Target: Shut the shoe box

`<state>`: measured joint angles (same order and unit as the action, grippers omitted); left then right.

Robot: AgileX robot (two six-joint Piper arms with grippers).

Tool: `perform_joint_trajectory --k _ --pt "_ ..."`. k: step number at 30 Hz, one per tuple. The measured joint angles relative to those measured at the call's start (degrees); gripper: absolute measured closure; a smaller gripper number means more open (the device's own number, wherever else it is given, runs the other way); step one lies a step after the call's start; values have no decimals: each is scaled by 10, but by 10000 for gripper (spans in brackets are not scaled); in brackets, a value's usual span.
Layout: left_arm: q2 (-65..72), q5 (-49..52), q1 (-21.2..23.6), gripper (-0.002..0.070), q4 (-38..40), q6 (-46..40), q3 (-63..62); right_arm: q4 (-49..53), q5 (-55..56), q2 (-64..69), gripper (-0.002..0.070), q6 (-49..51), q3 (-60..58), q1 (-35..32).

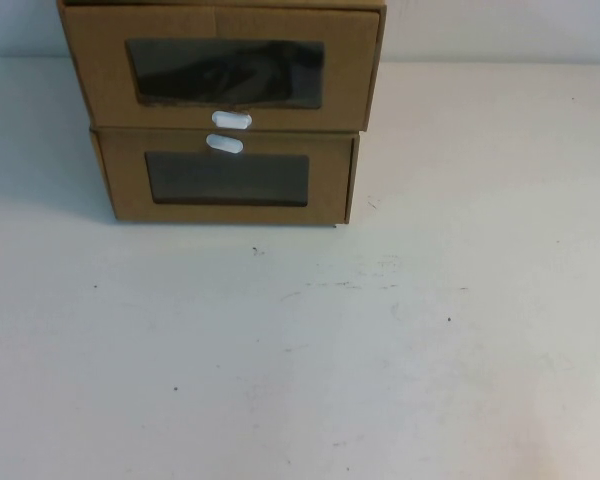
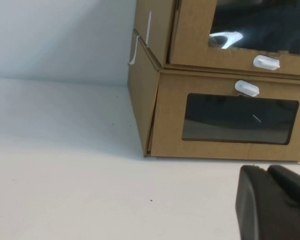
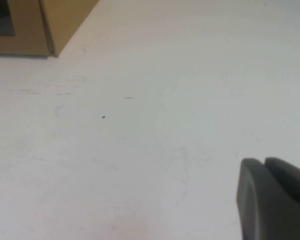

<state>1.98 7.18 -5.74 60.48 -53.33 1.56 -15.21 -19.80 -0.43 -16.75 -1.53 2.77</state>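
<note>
Brown corrugated shoe box (image 1: 223,65) sits stacked on the alike lower box (image 1: 228,180) at the table's (image 1: 300,350) far edge, its drawer front near flush. Risk: a hard push could shift the whole stack rearward. Left gripper (image 2: 275,202) hovers low before the lower box, right gripper (image 3: 275,197) over bare table; both touch nothing, jaw spread cannot be told

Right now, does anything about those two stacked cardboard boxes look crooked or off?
Slightly. The shoe box, the upper one, sits shifted toward the robot's right on the lower cardboard box, overhanging that side. No visible damage or spills on the table. The left gripper and right gripper hang low over the table, the left one close before the lower box, the right one away from both boxes.
</note>
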Motion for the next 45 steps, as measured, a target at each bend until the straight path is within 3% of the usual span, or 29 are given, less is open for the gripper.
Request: perform_joint_trajectory --k 29,32,34,39,42,45 --pt "0 0 0 680 -6 0 0 -7 -10 0 689 -5 0 0" --pt "0 1 0 680 -100 23 0 -7 -10 0 689 -5 0 0" --pt "0 6 0 680 -205 99 0 -7 -10 0 689 -5 0 0" --pt "-15 24 0 680 -546 430 0 -8 -10 0 689 -5 0 0" --pt "-25 37 0 680 -644 523 0 -9 -10 0 689 -5 0 0" --pt "-26 63 0 680 -667 550 0 -9 -10 -1 689 -5 0 0"
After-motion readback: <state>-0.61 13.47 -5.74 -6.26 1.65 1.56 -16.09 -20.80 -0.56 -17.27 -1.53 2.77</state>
